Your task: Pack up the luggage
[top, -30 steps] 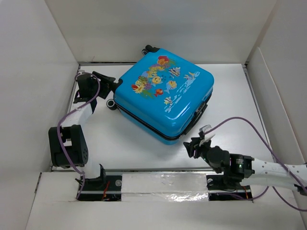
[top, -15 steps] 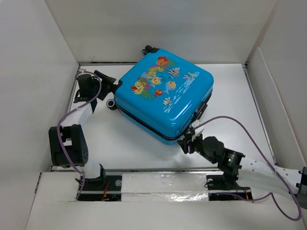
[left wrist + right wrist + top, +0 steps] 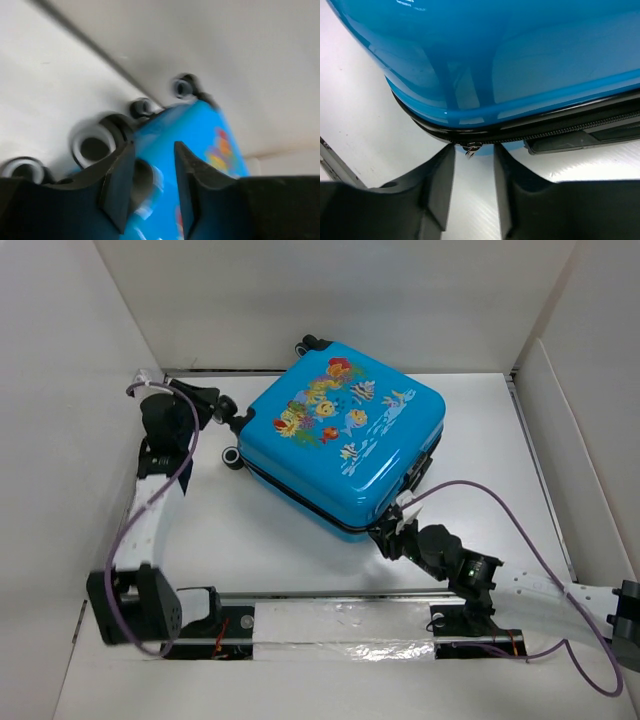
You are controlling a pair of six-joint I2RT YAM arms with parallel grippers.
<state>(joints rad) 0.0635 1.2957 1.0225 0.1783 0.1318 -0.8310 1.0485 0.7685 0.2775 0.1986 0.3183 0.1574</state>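
Luggage (image 3: 345, 445) closed. Right gripper (image 3: 472, 156) fingers apart, straddling zipper pull (image 3: 470, 148) at near corner: pinch squarely, then drag. Left gripper (image 3: 151, 162) fingers apart by wheels (image 3: 95, 147): brace.

White table (image 3: 260, 540), white surrounding walls (image 3: 330, 300)

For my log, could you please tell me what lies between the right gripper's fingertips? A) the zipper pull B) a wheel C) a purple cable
A: in the right wrist view the zipper pull hangs off the luggage seam, inside the open right gripper.
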